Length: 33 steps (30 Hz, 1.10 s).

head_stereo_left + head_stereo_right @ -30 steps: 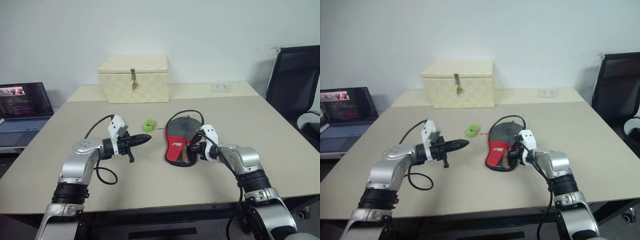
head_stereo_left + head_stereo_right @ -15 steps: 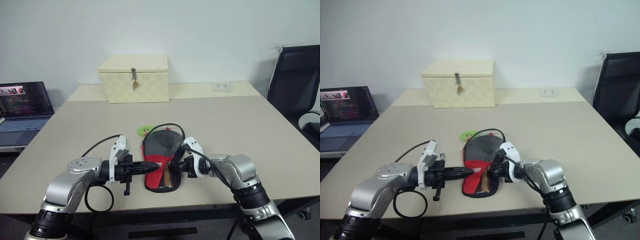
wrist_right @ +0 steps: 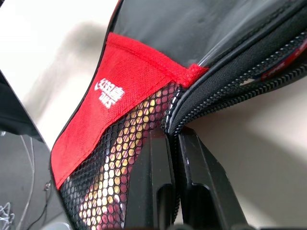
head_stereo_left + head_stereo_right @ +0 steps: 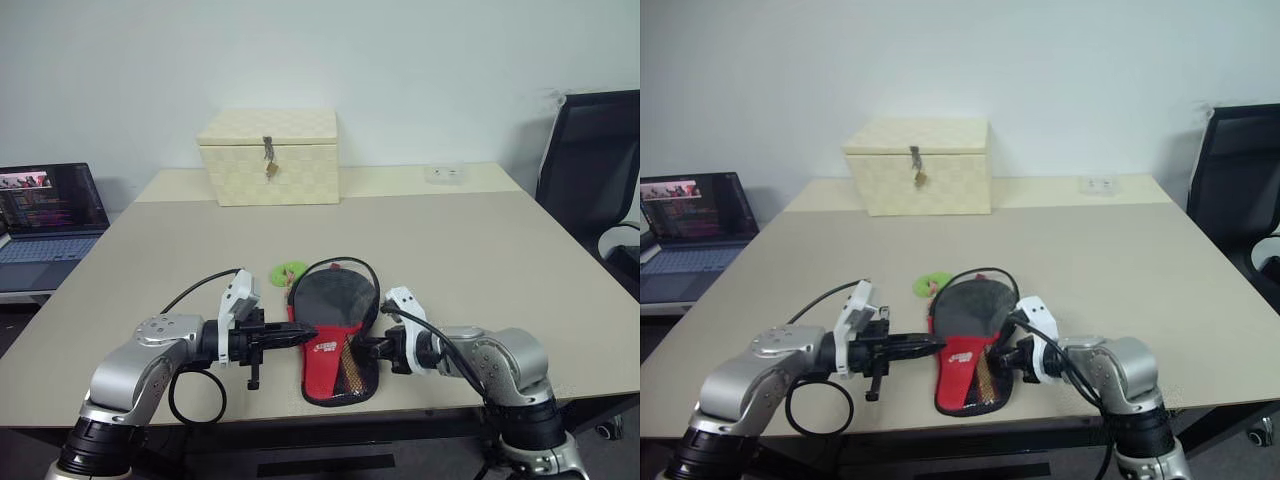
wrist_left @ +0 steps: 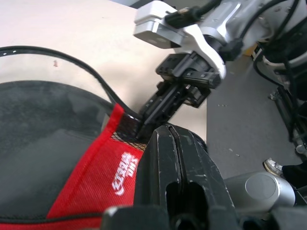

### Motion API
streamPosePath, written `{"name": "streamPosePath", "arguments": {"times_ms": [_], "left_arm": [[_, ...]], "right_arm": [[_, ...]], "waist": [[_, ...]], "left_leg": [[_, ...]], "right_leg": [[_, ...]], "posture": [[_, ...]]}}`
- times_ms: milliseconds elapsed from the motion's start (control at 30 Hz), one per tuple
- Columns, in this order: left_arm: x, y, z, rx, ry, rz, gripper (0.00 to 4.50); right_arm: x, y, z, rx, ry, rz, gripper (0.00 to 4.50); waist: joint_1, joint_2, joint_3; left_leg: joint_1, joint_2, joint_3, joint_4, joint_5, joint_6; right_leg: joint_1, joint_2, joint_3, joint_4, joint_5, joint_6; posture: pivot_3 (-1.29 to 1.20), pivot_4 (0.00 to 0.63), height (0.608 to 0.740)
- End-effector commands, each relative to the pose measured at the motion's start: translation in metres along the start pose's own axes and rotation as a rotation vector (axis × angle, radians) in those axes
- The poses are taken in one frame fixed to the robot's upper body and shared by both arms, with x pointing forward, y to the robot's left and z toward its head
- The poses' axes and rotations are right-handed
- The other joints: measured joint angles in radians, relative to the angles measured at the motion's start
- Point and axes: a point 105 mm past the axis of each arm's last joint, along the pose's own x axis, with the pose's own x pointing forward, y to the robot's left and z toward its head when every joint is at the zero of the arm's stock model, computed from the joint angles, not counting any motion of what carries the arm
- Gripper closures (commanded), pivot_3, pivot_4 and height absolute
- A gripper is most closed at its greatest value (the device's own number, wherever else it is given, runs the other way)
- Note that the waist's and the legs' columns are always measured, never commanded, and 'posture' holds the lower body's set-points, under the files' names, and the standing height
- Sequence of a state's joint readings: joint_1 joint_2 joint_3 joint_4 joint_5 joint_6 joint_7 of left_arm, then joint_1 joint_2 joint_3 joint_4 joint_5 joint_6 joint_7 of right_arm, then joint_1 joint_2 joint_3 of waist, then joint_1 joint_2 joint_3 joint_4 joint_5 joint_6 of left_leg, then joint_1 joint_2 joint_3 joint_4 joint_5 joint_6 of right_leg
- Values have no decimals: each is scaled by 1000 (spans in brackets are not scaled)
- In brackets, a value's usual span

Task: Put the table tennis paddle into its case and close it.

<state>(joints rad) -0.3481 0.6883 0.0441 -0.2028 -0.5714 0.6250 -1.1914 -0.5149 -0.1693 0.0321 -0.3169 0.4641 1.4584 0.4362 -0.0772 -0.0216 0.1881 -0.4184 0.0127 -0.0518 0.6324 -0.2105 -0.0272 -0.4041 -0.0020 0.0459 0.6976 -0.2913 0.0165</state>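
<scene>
Near the counter (image 4: 480, 250) edge, my right hand (image 4: 366, 349) pinches the case (image 4: 335, 335) rim; closed, empty left hand (image 4: 300, 336) steadies its red side for zipping

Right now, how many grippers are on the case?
2. The left gripper is shut against the red side of the case; the right gripper is shut on its zipper edge, on the opposite side.

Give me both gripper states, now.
Left gripper: shut, tips resting on the case, gripping nothing visible.
Right gripper: shut on the case's zipper edge.
</scene>
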Motion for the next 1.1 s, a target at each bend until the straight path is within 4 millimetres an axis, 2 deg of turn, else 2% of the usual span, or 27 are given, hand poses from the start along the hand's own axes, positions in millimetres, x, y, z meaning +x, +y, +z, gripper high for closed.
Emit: {"name": "streamPosePath", "arguments": {"times_ms": [33, 367, 467, 567, 667, 767, 833, 1000, 1067, 1100], "left_arm": [[-1, -3, 7, 37, -2, -15, 4500], [-1, 0, 7, 42, 0, -7, 4500], [-2, 0, 6, 42, -1, 1, 4500], [-4, 0, 5, 42, -3, 17, 4500], [-7, 3, 5, 43, -8, 48, 4500], [-12, 6, 4, 41, -10, 88, 4500], [-17, 9, 4, 33, -8, 116, 4500], [-32, 17, 3, 19, -9, 196, 4500], [-38, 22, 2, 21, -7, 245, 4500], [-41, 23, 1, 22, -1, 268, 4500]], "right_arm": [[-5, 13, 1, 9, -34, 24, 4467], [-2, 13, -4, 48, -31, 8, 4467], [-6, 8, -5, 38, -27, -22, 3681], [-12, 3, -3, 27, -36, -62, 2733], [-25, 8, -1, 9, -50, -53, 1667], [-41, 14, -1, -98, -35, -28, 661], [-50, 21, 10, -198, -55, 15, 30], [-58, 40, 53, -398, -181, 163, 30], [-44, 38, 63, -424, -192, 157, 30], [-30, 35, 66, -432, -185, 155, 30]], "waist": [[0, 0, 0], [0, 0, 0], [0, 0, 0], [0, 0, 0], [0, 0, 0], [3, 0, 0], [3, 0, 0], [-4, 0, 0], [-3, 0, 0], [-3, 0, 0]], "left_leg": [[0, 0, 0, 0, 0, 0], [0, 0, 0, -1, 0, 0], [0, 0, 1, -1, 0, 0], [0, 0, 1, -1, 0, 0], [0, 0, 1, -1, 0, 0], [0, 0, 0, -1, 0, 0], [0, -1, 1, -1, 0, 0], [2, 1, 2, -2, 0, 0], [2, 1, 2, -2, 0, 0], [2, 1, 2, -2, 0, 0]], "right_leg": [[0, 0, 0, 0, 0, 0], [0, 0, 0, 0, 0, 0], [0, 0, 0, 0, 0, 0], [0, 0, 0, -1, 0, 0], [0, 0, 0, -1, 0, 0], [0, 0, 0, -1, 0, 0], [0, 0, 0, -2, -1, 1], [0, 0, 1, -1, -3, 4], [0, 1, -1, -1, -3, 4], [0, 1, -1, -1, -3, 4]], "posture": [[0, 150, 740], [0, 150, 740], [0, 150, 740], [0, 150, 740], [0, 150, 740], [0, 150, 740], [0, 150, 740], [0, 150, 740], [0, 150, 740], [0, 150, 740]]}}
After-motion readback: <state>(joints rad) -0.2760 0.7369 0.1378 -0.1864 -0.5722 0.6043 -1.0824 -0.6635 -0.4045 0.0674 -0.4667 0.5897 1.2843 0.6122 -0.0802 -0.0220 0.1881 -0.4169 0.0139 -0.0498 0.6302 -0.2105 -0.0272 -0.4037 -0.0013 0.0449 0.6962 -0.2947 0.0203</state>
